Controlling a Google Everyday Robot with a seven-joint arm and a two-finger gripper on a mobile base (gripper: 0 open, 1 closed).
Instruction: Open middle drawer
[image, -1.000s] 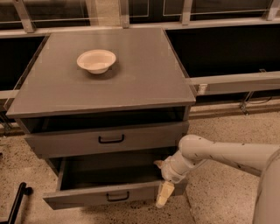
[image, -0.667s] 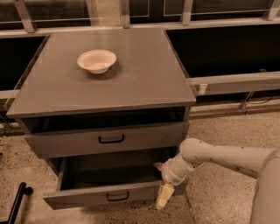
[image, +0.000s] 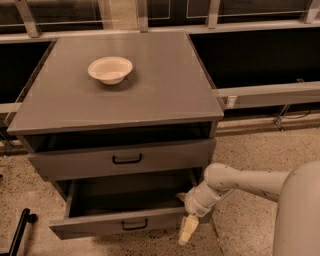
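The middle drawer (image: 100, 227) is the lower of the two grey drawers in view. It has a small black bar handle (image: 134, 225) and stands pulled well out, its inside bare. My gripper (image: 183, 214) is at the drawer's right front corner, pointing down. It is open: one cream finger (image: 186, 231) hangs outside the drawer front and the other tip (image: 180, 196) shows just inside the drawer. The drawer above (image: 127, 159) is out only a little. Any drawer below is out of view.
A white bowl (image: 110, 69) sits on the grey cabinet top (image: 165, 90). My white arm (image: 250, 182) reaches in from the lower right. A black leg or wheel part (image: 22, 227) stands on the speckled floor at the lower left. Dark windows with metal rails run behind the cabinet.
My gripper has sunk very slightly at the drawer's right corner. The drawer stands as far out as before.
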